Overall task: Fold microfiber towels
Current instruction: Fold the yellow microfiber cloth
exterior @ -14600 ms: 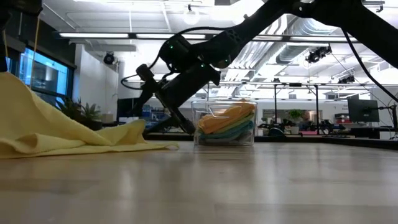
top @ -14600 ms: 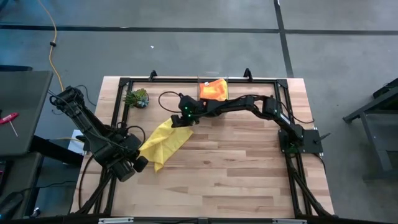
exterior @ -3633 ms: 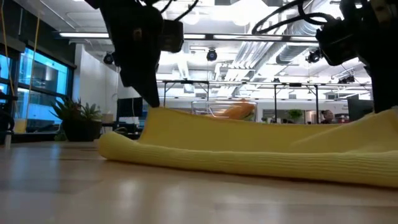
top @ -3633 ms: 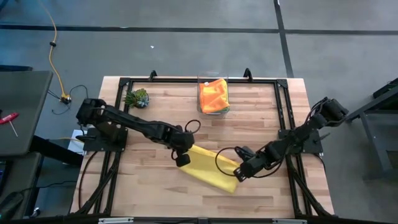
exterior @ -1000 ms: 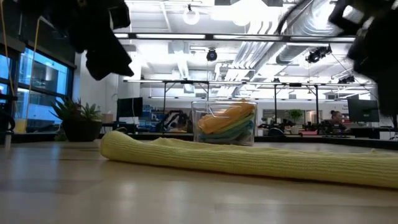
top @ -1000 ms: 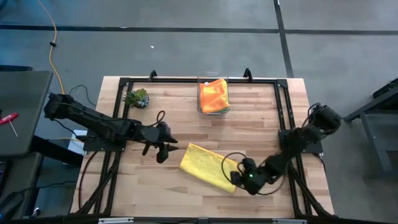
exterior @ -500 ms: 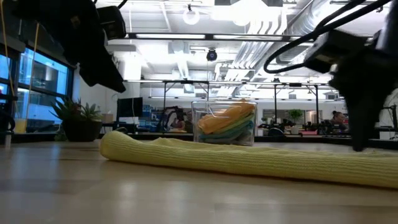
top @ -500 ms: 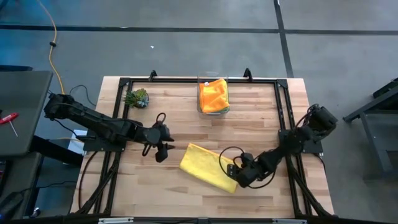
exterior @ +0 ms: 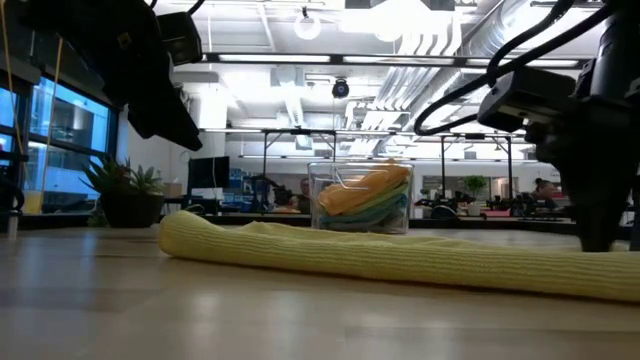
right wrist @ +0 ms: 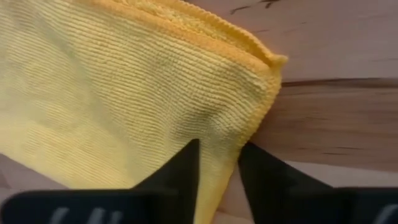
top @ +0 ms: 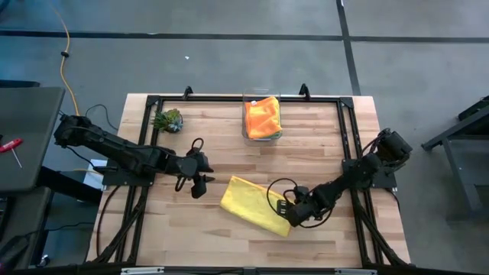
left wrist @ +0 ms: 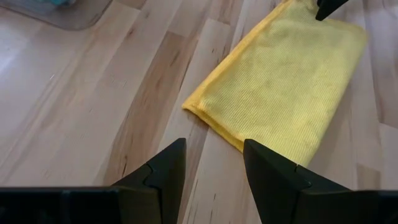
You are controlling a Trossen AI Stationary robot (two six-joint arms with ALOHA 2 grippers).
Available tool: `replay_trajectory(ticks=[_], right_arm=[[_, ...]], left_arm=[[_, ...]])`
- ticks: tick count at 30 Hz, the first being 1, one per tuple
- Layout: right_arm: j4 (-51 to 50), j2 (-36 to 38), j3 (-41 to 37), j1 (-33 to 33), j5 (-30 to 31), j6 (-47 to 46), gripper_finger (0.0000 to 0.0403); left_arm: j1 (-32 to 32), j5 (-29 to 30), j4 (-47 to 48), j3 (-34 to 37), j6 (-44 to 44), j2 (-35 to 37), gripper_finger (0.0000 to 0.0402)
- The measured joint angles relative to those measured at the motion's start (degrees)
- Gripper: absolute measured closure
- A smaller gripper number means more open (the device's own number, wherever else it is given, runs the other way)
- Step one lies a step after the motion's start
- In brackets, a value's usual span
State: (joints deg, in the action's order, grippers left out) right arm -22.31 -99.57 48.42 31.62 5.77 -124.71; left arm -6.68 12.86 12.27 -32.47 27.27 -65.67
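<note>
Both arms were dark, near black, built of slim tubular links joined by bulkier rounded joint housings. The left arm [top: 114,149] rose from a blocky black base at its side of the surface; the right arm [top: 359,174] had a rounded, drum-like shoulder joint. Thin black cables looped free beside each wrist, one curling near the left hand [top: 197,186] and a larger loop by the right hand [top: 289,213]. Each hand carried two matte black fingers [left wrist: 273,177], flat-sided and tapering to blunt tips, with white markings at the base of the right hand's. In the low view the wrist housings looked boxy and angular.
</note>
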Motion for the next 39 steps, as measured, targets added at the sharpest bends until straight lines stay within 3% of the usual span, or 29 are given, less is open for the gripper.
replay_trajectory(ticks=[6, 8, 17, 22, 26, 31, 39], right_arm=[[-2.24, 0.0, 0.0, 0.06, -0.19, 2.92, 0.0383], [-2.74, 0.0, 0.0, 0.07, 0.09, 3.71, 0.0396], [-5.26, 0.84, 0.02, 1.0, 1.5, 6.82, 0.0401], [-17.97, 4.16, -0.58, 2.51, 3.99, 6.27, 0.0402], [-29.08, 8.52, -1.15, 4.42, 0.12, 6.61, 0.0403], [-35.08, 15.67, -0.88, 6.95, -1.67, 6.34, 0.0403], [-31.7, 22.29, -0.72, 6.46, 2.88, 6.48, 0.0403]], left_arm=[[0.0, 0.22, 0.0, -0.02, 0.04, 0.0, 0.025], [0.0, 0.22, 0.0, -0.02, 0.07, 0.0, 0.025], [0.0, 0.25, -0.02, -0.02, 2.08, 0.0, 0.025], [0.0, 1.46, -0.04, -0.02, 5.11, 0.0, 0.025], [0.0, 1.49, -0.06, -0.02, 7.07, 0.0, 0.025], [0.0, 1.49, -0.07, -0.02, 7.13, 0.0, 0.025], [0.0, 1.89, -0.27, -0.02, 7.19, 0.0, 0.025]])
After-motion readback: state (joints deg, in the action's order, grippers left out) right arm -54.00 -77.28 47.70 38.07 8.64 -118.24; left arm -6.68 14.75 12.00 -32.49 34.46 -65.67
